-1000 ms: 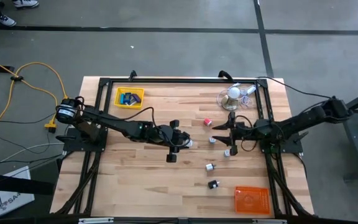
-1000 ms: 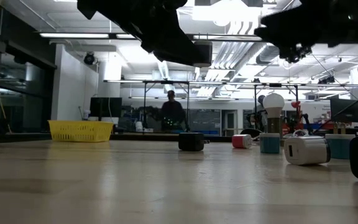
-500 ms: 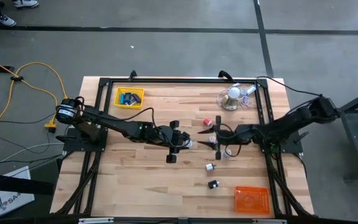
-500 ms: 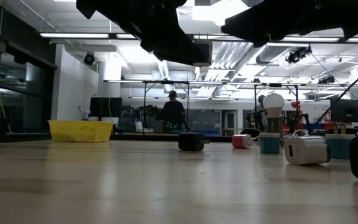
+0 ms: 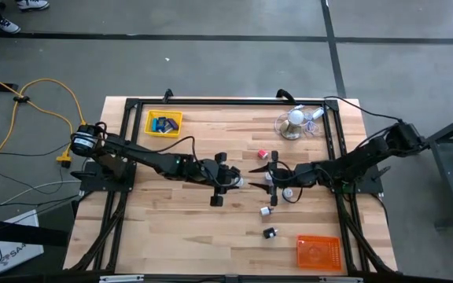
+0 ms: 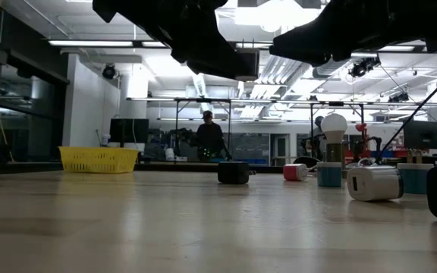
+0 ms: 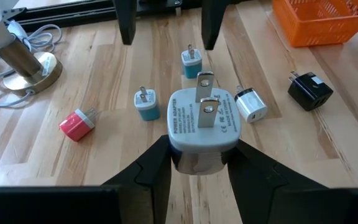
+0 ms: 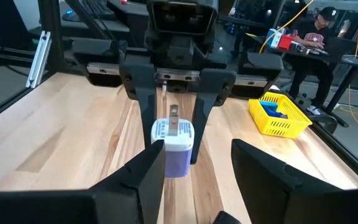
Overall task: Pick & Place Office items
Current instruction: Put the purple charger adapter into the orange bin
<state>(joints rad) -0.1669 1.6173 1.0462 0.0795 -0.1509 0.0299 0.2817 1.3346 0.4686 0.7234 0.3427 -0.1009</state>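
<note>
A butcher-block table [image 5: 171,228] with a black frame stands on a grey floor, and the low view looks across it into a lit workshop where a person [image 6: 208,136] stands far behind.

Near the table's middle the left gripper [image 7: 197,165] is clamped on a silver-white plug adapter [image 7: 202,121]. In the left wrist view the adapter sits squarely between the two dark fingers [image 7: 151,174], its body pinched on both sides and its two metal prongs pointing up toward the camera.

The right gripper [image 8: 191,168] faces it from the opposite side. Its fingers [image 8: 151,171] stand apart, and in the right wrist view the same adapter [image 8: 173,146] shows just ahead of them, nearer one finger than the other and not pinched by them. Whether that finger touches it cannot be told.

Beyond the left jaws, on the wood, lie:
- two teal-and-white plugs [image 7: 146,104] and [image 7: 191,60], just past the held adapter
- a small white plug [image 7: 251,104], beside the adapter
- a red plug [image 7: 77,122], farther off to one side
- a black plug [image 7: 310,90], well apart on the other side, near an orange tray [image 7: 319,22]

A white lamp on a brass-coloured base [image 7: 18,57] with a clear cord stands past the red plug. Behind the left arm a yellow tray [image 5: 163,123] holds blue pieces [image 5: 163,124].
</note>
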